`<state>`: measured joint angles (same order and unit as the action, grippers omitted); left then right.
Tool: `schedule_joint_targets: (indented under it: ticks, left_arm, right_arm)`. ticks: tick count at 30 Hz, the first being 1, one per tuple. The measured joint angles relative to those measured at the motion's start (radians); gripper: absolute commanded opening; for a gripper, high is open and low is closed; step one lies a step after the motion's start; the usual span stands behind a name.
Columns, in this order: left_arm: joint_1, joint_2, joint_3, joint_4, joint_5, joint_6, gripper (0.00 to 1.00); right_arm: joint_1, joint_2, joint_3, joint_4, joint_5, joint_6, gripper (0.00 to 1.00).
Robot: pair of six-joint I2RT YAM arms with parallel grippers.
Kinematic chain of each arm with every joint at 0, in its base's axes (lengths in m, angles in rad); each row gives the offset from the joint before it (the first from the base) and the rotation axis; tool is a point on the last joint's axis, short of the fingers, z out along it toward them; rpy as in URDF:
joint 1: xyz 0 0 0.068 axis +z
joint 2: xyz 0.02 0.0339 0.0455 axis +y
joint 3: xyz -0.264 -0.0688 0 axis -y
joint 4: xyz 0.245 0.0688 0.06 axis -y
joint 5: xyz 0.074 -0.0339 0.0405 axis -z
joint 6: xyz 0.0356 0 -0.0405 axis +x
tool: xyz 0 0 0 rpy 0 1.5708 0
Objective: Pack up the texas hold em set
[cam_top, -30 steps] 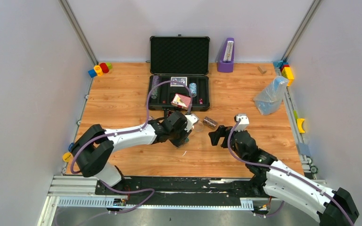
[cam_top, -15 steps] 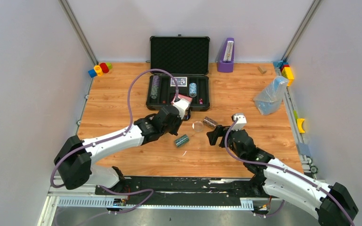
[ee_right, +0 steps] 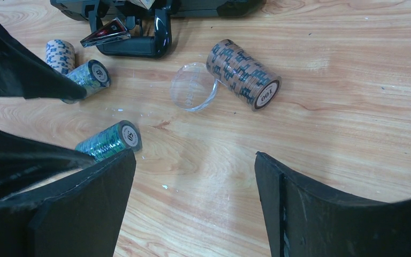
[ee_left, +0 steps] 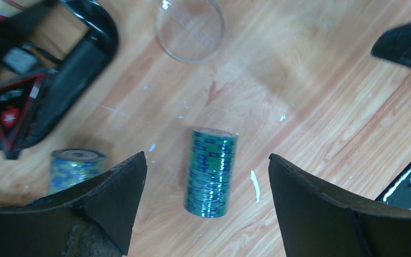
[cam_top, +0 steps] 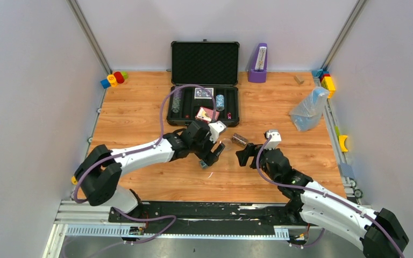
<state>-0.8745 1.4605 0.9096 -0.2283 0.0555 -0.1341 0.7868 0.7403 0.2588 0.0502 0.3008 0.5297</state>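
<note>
1. Left wrist view shows the left gripper with its jaws spread wide and nothing held. The green chip stack lies on its side on the table, between the two fingers and touching neither.
2. The right gripper is spread wide too and empty. The brown chip stack lies on its side a little beyond it, touching a clear disc.
3. The briefcase stands open at the far side of the table, apart from these loose stacks.
4. Probably the next move is a pinch on the green chip stack. The chips are held together by clear wrap, but if the fingers press on the round side, the stack may roll away.
5. Both grippers are near to each other, so a wide swing towards the briefcase may bump the other arm or knock the brown chip stack.
</note>
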Motion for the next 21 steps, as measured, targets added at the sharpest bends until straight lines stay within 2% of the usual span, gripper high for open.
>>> schedule_joint_targets:
  ticks: [3, 12, 14, 17, 20, 21]
  left_arm:
    - [-0.014, 0.042, 0.000, -0.019, 0.037, 0.024, 0.83]
    - [-0.032, 0.143, 0.019, -0.052, 0.066, 0.064, 0.74]
    - [-0.033, 0.159, 0.023, -0.060, 0.060, 0.066, 0.66]
    - [-0.042, 0.183, 0.032, -0.078, 0.029, 0.072, 0.46]
    - [-0.063, 0.183, 0.032, -0.084, -0.009, 0.070, 0.35]
    - [-0.069, 0.180, 0.032, -0.083, -0.021, 0.069, 0.26]
  right_arm:
    - [0.000, 0.000, 0.000, 0.000, 0.000, 0.000, 0.83]
    - [0.000, 0.000, 0.000, 0.000, 0.000, 0.000, 0.83]
    - [0.000, 0.000, 0.000, 0.000, 0.000, 0.000, 0.83]
    - [0.000, 0.000, 0.000, 0.000, 0.000, 0.000, 0.83]
    - [0.000, 0.000, 0.000, 0.000, 0.000, 0.000, 0.83]
    - [0.000, 0.000, 0.000, 0.000, 0.000, 0.000, 0.83]
